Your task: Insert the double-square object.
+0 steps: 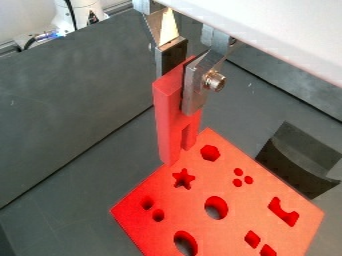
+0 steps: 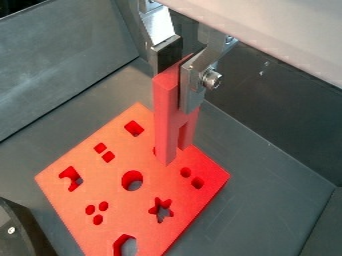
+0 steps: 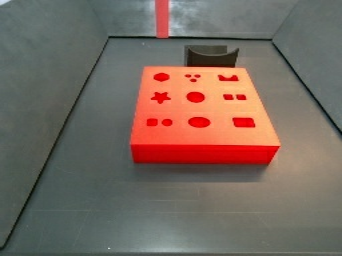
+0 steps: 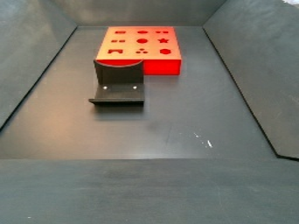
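In a wrist view the claw (image 1: 179,75) is clamping the double-square object (image 1: 173,115), which is hanging upright above the red block (image 1: 221,205) and clear of its shaped holes. In the second wrist picture the same stick (image 2: 170,115) is sitting between silver fingers (image 2: 198,72), its lower end over the block (image 2: 134,180). In a side view the stick (image 3: 163,18) is showing high above the block. In the remaining side view the fixture (image 4: 118,83) is standing on the worktop (image 4: 176,122), just beside the block (image 4: 142,49).
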You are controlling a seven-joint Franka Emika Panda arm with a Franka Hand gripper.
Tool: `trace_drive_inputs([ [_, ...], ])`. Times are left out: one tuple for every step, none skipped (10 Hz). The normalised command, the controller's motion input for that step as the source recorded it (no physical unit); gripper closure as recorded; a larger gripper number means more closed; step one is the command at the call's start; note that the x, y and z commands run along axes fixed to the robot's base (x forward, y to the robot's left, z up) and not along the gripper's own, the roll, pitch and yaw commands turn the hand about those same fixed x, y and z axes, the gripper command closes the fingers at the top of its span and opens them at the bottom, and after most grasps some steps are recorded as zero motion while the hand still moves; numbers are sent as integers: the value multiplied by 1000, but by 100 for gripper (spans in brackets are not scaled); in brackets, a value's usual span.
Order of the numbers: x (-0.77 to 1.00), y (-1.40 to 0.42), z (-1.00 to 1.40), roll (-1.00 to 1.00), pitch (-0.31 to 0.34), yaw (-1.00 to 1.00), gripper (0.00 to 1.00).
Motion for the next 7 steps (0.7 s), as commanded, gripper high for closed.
trace_drive_inputs([
  [183,0,0,0,14,-29,100],
  [514,389,-194,-70,0,-100,100],
  [574,594,-323,-81,-57,-349,100],
  [694,480,-283,-83,-56,-411,100],
  [771,346,-351,-109,-44,-509,100],
  [731,320,-389,-99,-26,-554,100],
  [620,257,-414,-56,-3,-657,100],
])
